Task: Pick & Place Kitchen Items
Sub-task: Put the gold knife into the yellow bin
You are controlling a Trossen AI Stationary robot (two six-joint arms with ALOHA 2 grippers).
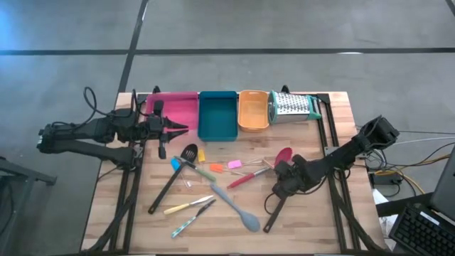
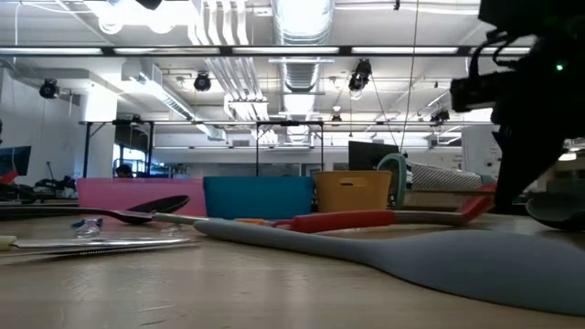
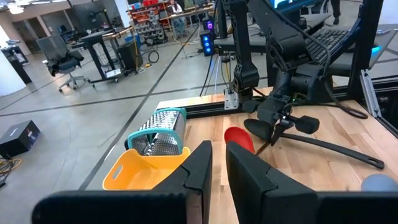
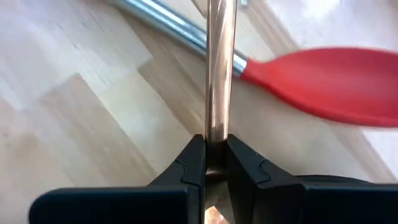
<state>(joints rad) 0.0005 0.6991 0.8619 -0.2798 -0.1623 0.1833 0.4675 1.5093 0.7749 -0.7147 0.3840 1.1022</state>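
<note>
A: Utensils [image 1: 206, 186] lie loose mid-bench, trays [image 1: 217, 114] along the far edge. Right tool?
B: Right tool [image 1: 279, 171] just right of the middle, pinched on a thin copper-coloured handle [image 4: 219, 68], red spatula [image 1: 283, 155] just beside.
A: Left tool?
B: Left tool [image 1: 181, 129] nearly closed, empty, over the pink tray.

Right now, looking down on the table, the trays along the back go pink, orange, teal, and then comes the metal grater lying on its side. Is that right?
Not quite: two trays are swapped. From left to right the order is pink tray, teal tray, orange tray, and then the metal grater lying on its side. The high view shows it.
</note>
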